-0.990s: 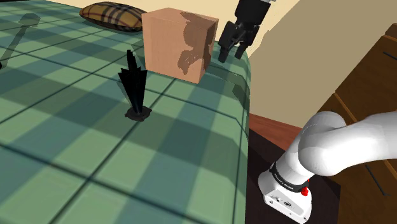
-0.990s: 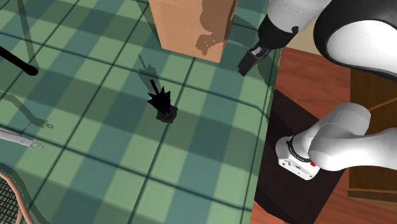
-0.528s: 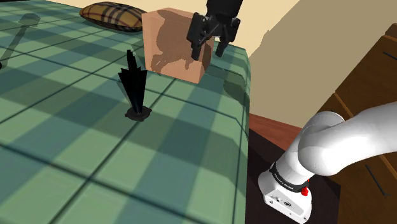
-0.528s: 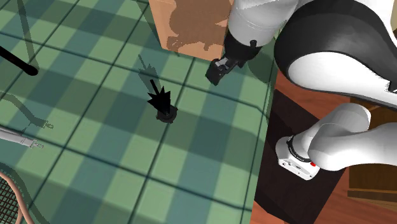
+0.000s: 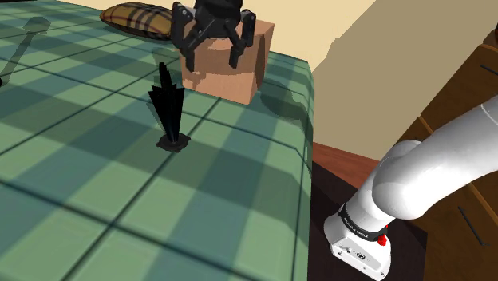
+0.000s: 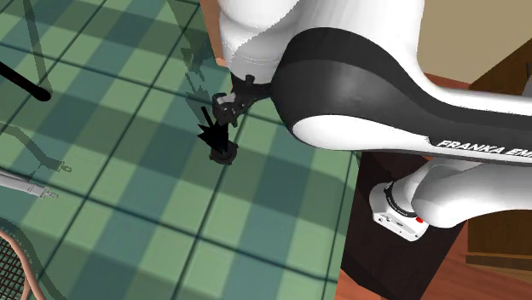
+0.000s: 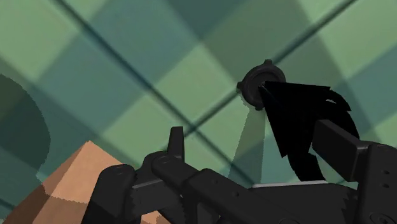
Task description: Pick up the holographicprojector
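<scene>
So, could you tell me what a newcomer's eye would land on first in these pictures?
Probably the black, spiky holographic projector, standing upright on the green checked cover. Next comes the open black claw, hanging close by the projector's top, with a brown box right behind it in the shoulder view.

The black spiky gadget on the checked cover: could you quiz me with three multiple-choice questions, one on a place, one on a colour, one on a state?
1. In the shoulder view, where is the tan cardboard box relative to the black spiky projector? A) beyond it B) nearer the camera C) on top of it
2. What colour is the checked cover? A) red B) green C) blue
3. How is the all-black two-finger gripper? A) shut on the projector B) open, empty C) shut on the box
1 A: the box stands farther off. 2 B: light and dark green squares. 3 B: its jaws stand apart.
</scene>
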